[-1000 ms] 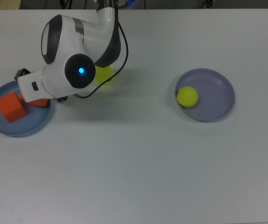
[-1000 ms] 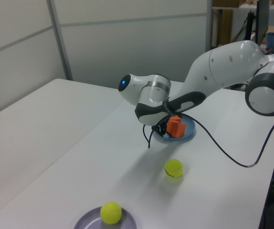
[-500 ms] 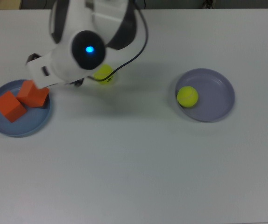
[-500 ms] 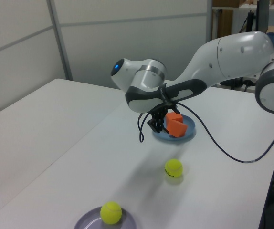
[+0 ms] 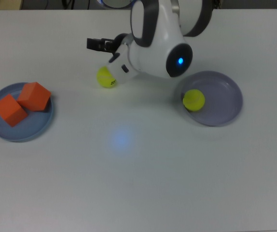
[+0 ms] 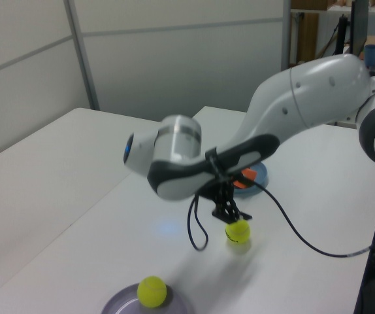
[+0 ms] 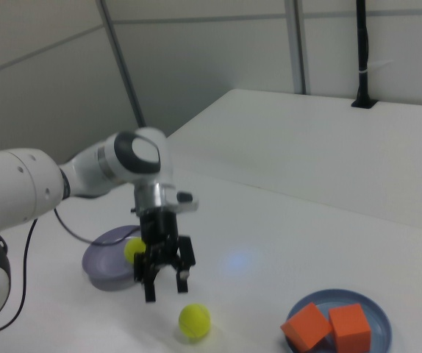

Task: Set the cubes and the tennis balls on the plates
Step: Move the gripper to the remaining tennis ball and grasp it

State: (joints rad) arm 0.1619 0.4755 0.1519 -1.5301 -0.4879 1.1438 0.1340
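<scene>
Your pincer [image 7: 165, 277] hangs above the white counter [image 5: 138, 183] with its fingers spread wide and nothing between them. The loose tennis ball [image 7: 195, 321] sits on the counter just below and a little toward the right view's right of the fingertips, not touching them. In the top view the same ball [image 5: 106, 77] lies just below the dark fingers, partly tucked under the wrist housing.

Farther off on the pincer's other side, the second tennis ball [image 5: 194, 99] rests inside the lavender plate [image 5: 228, 99], near its rim. Well away from the pincer, both orange cubes [image 5: 21, 103] sit touching each other on the blue plate [image 5: 18, 133]. By that layout, one ball is left to place.

The risk is the ball itself. It is round and free on a smooth counter, so if you descend off-centre, one finger will likely strike it first and send it rolling, perhaps toward the counter's edge. Close too high on its curve and it may squirt out from between the fingers. On delivery, a drop from height could bounce it off the shallow plate or knock the ball already there over the low rim. The dangling cable [image 6: 197, 232] could also brush the ball as you move.
</scene>
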